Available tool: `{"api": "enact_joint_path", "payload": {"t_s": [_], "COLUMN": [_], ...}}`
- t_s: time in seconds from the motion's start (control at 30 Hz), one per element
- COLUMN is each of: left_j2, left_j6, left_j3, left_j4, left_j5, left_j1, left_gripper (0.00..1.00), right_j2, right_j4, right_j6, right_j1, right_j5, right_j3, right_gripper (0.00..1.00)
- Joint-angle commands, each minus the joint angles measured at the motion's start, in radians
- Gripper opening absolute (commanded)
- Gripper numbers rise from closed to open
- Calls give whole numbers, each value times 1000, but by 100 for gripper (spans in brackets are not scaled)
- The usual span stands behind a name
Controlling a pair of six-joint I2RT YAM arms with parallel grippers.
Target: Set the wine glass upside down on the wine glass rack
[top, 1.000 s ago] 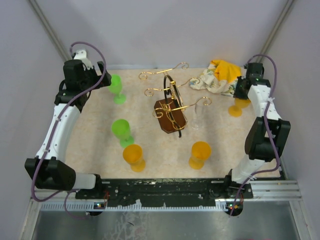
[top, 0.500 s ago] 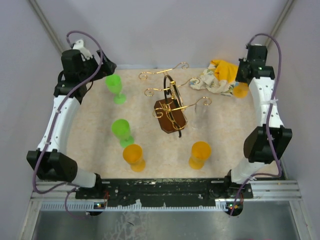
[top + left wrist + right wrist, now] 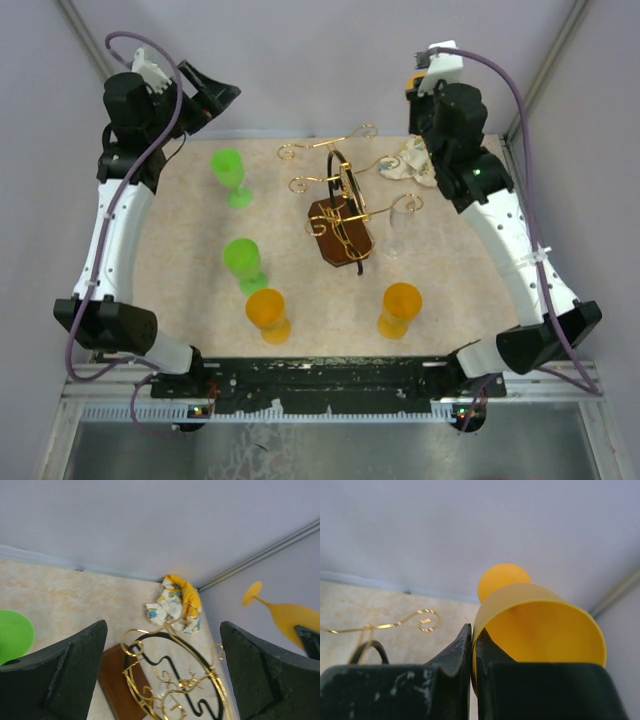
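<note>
Right pincer (image 3: 472,652) pinches the orange wine glass (image 3: 540,630) by its rim.

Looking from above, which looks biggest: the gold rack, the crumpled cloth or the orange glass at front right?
1. gold rack: clearly largest.
2. crumpled cloth and front-right orange glass: about alike. The right arm hides part of the cloth, so I won't rank them.

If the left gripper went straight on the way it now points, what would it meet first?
Probably the rack: its gold loop sits in front of the open left gripper, with the cloth farther back. Depth is unclear.
</note>
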Motion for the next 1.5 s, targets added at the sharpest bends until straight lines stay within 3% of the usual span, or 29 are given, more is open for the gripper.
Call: {"api": "enact_joint_path", "payload": {"t_s": [0.0, 0.17, 0.4, 0.7, 0.93, 1.47], "left_j2": [-79, -116, -168, -258, -264, -287], "left_j6": [-237, -423, -740, -794, -817, -795], "left_j3": [-13, -34, -204, -315, -354, -409], "left_j4": [110, 130, 275, 266, 294, 276], "left_j5": [35, 61, 147, 75, 104, 95], "left_j1": [4, 5, 5, 5, 5, 4], "left_gripper": [100, 100, 98, 96, 89, 86], "right_j2": [-43, -21, 18, 69, 145, 197], "right_j4": [344, 578, 865, 974, 966, 1003], "right_j6": [-124, -184, -300, -306, -348, -353], "right_j1": [141, 304, 462, 546, 594, 657], "right_j5": [50, 58, 3, -130, -112, -142], "right_j3": [-96, -191, -298, -329, -278, -245], "right_gripper": [0, 0, 0, 0, 0, 0]}}
